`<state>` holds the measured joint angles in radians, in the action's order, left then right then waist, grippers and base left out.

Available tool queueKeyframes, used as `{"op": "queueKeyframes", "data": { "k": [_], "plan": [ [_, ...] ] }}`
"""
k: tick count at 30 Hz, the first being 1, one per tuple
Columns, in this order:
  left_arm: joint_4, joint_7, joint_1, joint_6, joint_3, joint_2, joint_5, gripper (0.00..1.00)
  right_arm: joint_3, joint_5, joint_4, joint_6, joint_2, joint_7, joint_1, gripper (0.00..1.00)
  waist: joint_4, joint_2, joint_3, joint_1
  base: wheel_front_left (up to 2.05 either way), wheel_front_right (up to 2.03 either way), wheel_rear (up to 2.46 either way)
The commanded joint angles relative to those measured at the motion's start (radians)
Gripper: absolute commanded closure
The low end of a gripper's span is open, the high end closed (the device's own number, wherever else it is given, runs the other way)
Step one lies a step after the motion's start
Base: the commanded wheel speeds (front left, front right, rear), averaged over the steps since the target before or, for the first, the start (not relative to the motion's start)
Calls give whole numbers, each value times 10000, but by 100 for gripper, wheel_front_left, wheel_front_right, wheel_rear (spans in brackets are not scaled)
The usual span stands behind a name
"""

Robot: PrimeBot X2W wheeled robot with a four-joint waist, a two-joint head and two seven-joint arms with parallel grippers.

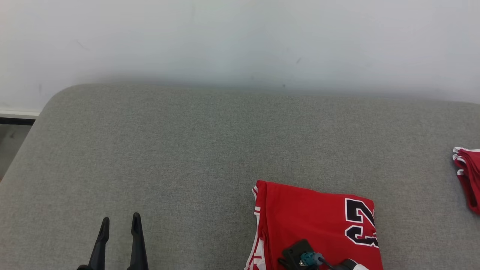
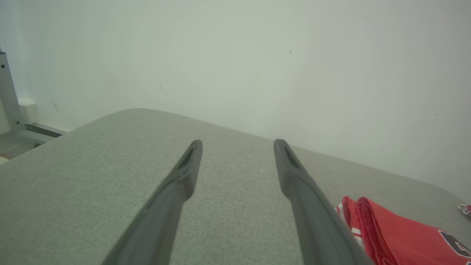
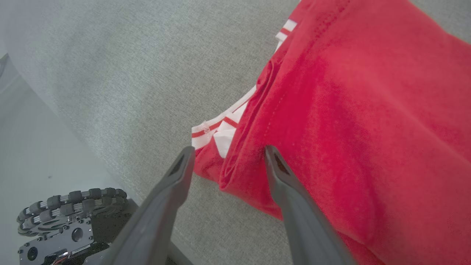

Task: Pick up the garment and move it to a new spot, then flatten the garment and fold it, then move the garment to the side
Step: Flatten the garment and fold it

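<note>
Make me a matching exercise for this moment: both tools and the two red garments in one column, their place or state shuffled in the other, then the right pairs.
Column one
1. left tool
2. right tool
3. numbered red jersey
4. second red garment

Column two
a. at the far right edge of the head view, apart from the rest
b. open, fingers either side of the jersey's near folded corner
c. open, above bare grey cushion
d. folded, lying right of centre near the front edge

Pairs: 1-c, 2-b, 3-d, 4-a
</note>
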<state>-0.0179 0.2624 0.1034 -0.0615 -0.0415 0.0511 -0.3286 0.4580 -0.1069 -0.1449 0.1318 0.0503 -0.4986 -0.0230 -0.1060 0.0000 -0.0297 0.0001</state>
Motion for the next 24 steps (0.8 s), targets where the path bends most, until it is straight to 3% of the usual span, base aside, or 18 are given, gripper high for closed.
{"op": "queueKeyframes", "data": {
  "k": [1, 2, 7, 11, 12, 21, 22, 24],
  "plan": [
    [21, 32, 5, -31, -34, -8, -73, 0, -64, 171, -157, -26, 18, 32, -115, 41, -77, 0, -11, -1, 0, 0, 0],
    [33, 32, -12, -33, -34, -7, -71, 0, -100, 237, -237, -26, 13, 1, -136, 50, -108, 0, -15, -1, 0, 0, 0],
    [51, 32, -2, -18, -36, -8, -87, 0, -66, 256, -471, -26, 8, -55, -223, 54, -207, 0, -34, -1, 0, 0, 0],
    [61, 32, 23, -5, -35, -7, -87, 0, 54, 220, -615, -26, 4, -100, -364, 95, -270, 0, -44, -1, 0, 0, 0],
    [56, 32, 24, 2, -30, -7, -86, 0, 98, 184, -622, -26, 2, -57, -410, 100, -277, 0, -45, -1, 0, 0, 0],
    [-3, 32, -38, 39, -2, -8, -82, 0, 322, -369, -582, -26, 7, 241, -668, 100, -242, 0, -106, -1, 0, 0, 0],
    [2, 32, -60, 41, -6, -9, -85, 0, 354, -443, -566, -26, 5, 285, -718, 71, -238, 0, -115, -1, 0, 0, 0],
    [7, 32, -93, 46, 5, -8, -84, 0, 347, -724, -545, -26, 3, 323, -726, 0, -216, 0, -120, -1, 0, 0, 0]
  ]
}}
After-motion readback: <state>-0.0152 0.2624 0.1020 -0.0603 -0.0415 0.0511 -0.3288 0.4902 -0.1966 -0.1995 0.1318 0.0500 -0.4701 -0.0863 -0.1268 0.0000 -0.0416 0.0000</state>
